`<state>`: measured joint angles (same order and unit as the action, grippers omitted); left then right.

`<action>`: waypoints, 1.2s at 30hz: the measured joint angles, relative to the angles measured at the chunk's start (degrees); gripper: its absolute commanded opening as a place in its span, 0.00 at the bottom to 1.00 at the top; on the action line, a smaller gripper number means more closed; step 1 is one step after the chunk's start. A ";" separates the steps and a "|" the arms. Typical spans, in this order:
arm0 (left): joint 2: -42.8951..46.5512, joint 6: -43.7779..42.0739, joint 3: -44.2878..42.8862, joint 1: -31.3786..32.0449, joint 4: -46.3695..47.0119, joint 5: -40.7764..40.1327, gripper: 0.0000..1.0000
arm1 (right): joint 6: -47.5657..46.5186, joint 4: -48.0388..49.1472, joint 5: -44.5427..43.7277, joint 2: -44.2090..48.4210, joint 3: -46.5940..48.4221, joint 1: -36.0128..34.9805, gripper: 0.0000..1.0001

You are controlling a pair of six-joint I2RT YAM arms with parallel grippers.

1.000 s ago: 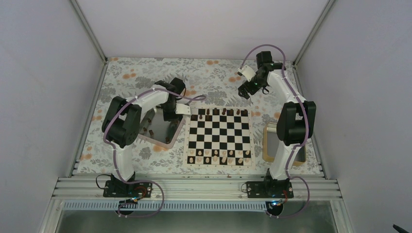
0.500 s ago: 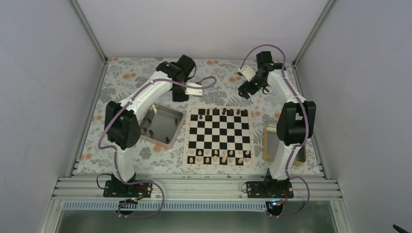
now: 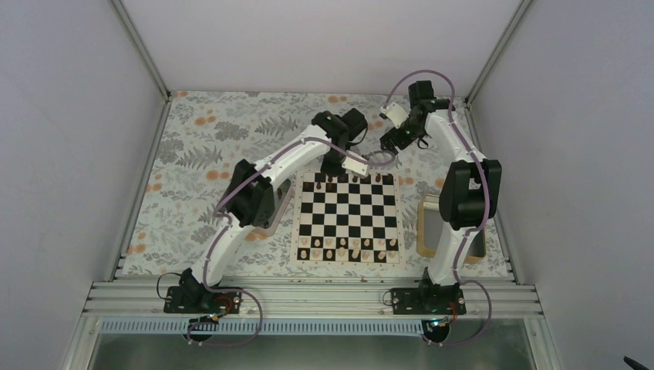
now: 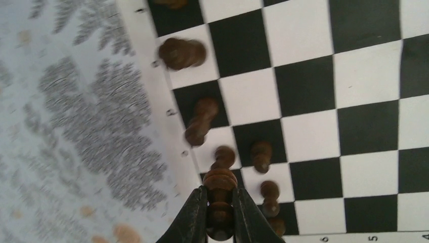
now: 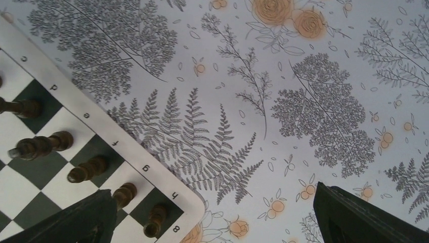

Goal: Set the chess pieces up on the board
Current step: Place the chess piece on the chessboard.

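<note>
The board (image 3: 348, 218) lies at the table's middle, with dark brown chess pieces (image 3: 354, 178) along its far rows and cream pieces along its near rows. My left gripper (image 3: 344, 164) hangs over the board's far edge, shut on a dark brown chess piece (image 4: 219, 202). In the left wrist view the board (image 4: 313, 116) shows several dark pieces (image 4: 200, 121) near its edge. My right gripper (image 3: 390, 143) is open and empty above the cloth beyond the board's far right corner (image 5: 189, 212). Its wrist view shows dark pieces (image 5: 86, 169) on the last rank.
A shiny metal tray (image 3: 271, 223) sits left of the board, mostly hidden under my left arm. A wooden-rimmed tray (image 3: 426, 223) sits right of the board under my right arm. Flower-patterned cloth (image 3: 208, 146) covers the table.
My left arm has swung right from the metal tray to the board's far edge, carrying the dark piece. My right arm has barely moved.
</note>
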<state>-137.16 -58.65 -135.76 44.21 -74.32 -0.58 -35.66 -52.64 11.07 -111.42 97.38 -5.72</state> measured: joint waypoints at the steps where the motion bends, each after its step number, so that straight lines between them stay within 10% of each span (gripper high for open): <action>1: -0.72 -0.37 -0.22 0.42 -0.57 0.15 0.10 | 0.15 0.07 -0.07 -0.24 0.15 0.20 1.00; 36: -8.59 -2.62 -1.84 3.17 -0.70 1.66 0.12 | 0.59 -0.04 0.24 -1.38 0.85 0.98 1.00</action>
<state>-145.75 -61.28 -137.60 47.37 -75.02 1.08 -35.07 -52.69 11.31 -112.79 98.24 -4.73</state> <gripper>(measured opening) 0.120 0.996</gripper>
